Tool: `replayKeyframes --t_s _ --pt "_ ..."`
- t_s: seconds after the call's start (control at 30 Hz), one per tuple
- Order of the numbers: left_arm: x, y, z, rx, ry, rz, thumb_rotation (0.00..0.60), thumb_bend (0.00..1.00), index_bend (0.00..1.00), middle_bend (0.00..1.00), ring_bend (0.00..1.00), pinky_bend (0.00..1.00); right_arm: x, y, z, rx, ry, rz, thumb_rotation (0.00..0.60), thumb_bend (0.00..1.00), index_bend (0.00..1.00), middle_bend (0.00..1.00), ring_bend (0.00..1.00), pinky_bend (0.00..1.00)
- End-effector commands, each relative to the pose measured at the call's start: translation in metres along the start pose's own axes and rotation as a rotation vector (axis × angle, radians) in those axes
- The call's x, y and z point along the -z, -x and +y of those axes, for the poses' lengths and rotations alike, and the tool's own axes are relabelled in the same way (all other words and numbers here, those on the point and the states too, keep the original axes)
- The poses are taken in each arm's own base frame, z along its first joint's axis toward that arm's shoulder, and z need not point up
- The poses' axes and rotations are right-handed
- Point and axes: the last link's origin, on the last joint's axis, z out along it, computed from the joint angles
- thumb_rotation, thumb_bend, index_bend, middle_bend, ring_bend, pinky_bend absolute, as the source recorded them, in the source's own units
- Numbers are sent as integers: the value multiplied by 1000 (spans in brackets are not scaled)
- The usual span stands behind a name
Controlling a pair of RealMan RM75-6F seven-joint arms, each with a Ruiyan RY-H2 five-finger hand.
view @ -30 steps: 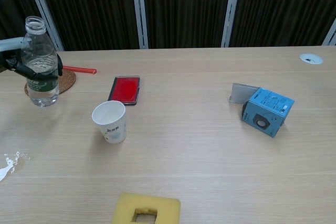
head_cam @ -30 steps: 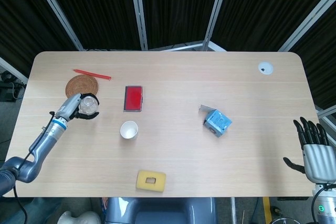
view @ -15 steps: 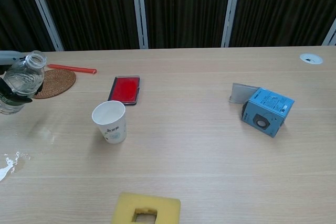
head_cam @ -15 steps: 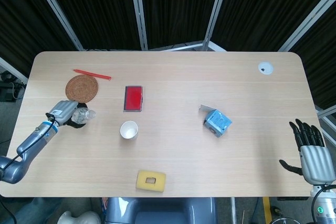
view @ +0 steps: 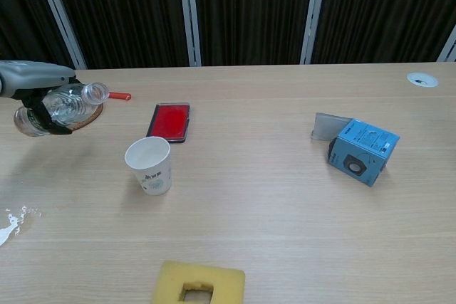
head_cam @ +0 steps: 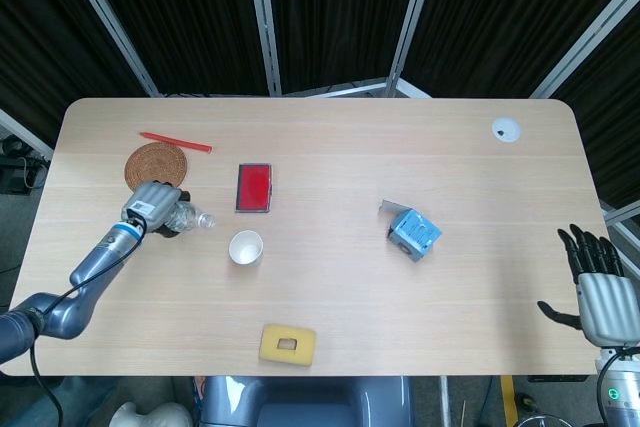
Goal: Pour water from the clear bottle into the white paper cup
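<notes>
My left hand (head_cam: 153, 206) (view: 35, 87) grips the clear bottle (head_cam: 185, 217) (view: 65, 106), which is uncapped and tipped almost flat in the air. Its open mouth points right, toward the white paper cup (head_cam: 246, 247) (view: 149, 164), and stops a short way left of the cup and above its rim. The cup stands upright on the table and looks empty. My right hand (head_cam: 598, 283) hangs off the table's right edge with its fingers spread and nothing in it; the chest view does not show it.
A red flat case (head_cam: 254, 187) lies just behind the cup. A round woven coaster (head_cam: 155, 164) and a red pen (head_cam: 175, 141) sit at the back left. A blue box (head_cam: 414, 233) is right of centre, a yellow sponge (head_cam: 288, 344) near the front edge, and a small spill (view: 13, 225) at the front left.
The left hand has lowered the bottle slightly and tipped it toward the cup. It went from upright to nearly horizontal. The right hand only drifted slightly.
</notes>
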Motion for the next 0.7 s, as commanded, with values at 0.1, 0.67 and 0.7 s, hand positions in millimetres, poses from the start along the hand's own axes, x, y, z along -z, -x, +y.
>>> replayKeyframes --t_s 0.1,0.67,0.7 --pt "-13 -3 35 -61 13 5 600 619 610 464 321 408 -2 0 2 2 12 0 600 0 0 0 0 0" --pt "-15 -1 50 -161 -25 18 600 624 610 464 321 407 -2 -4 6 -13 19 11 600 0 0 0 0 0" --pt "-15 1 50 -168 -26 15 600 624 610 463 320 407 -2 -4 6 -13 20 10 600 0 0 0 0 0"
